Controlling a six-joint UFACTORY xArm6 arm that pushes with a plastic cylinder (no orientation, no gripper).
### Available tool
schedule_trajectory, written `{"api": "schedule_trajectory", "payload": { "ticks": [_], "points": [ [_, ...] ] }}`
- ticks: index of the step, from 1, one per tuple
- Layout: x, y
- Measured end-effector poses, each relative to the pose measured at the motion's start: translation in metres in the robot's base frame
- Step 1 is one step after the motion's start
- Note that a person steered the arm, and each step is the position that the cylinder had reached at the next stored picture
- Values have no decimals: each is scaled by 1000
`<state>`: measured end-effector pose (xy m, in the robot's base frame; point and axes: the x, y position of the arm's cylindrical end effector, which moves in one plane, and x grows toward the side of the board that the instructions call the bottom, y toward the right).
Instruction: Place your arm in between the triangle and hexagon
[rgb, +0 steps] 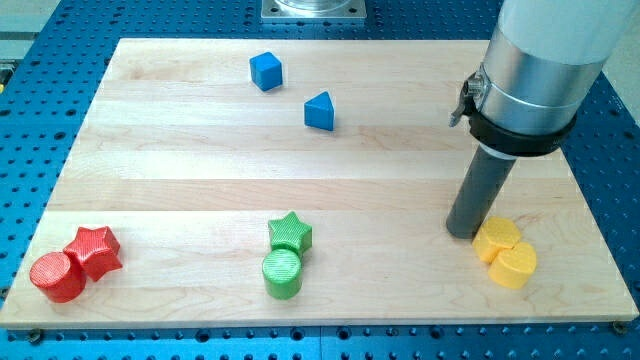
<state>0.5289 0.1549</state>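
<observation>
A blue triangle (320, 110) lies at the board's upper middle. A yellow hexagon (496, 239) lies at the lower right, touching a yellow heart (516, 266) below and to its right. My tip (462, 230) rests on the board just left of the yellow hexagon, touching or almost touching its left edge. The triangle is far from the tip, up and to the left. The rod rises from the tip to a large silver arm at the view's top right.
A blue cube (266, 71) sits at the upper middle. A green star (290, 232) touches a green cylinder (282, 273) at the bottom middle. A red star (95, 249) touches a red cylinder (57, 277) at the bottom left. The wooden board (180, 160) lies on a blue perforated table.
</observation>
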Motion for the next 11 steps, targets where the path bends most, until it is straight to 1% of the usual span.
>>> {"api": "schedule_trajectory", "payload": {
  "ticks": [2,3,4,6,8,9,10,11],
  "points": [
    [1,3],
    [-8,3],
    [-9,6],
    [-38,6],
    [-91,-13],
    [-100,-28],
    [-100,-28],
    [-96,-47]
  ]
}}
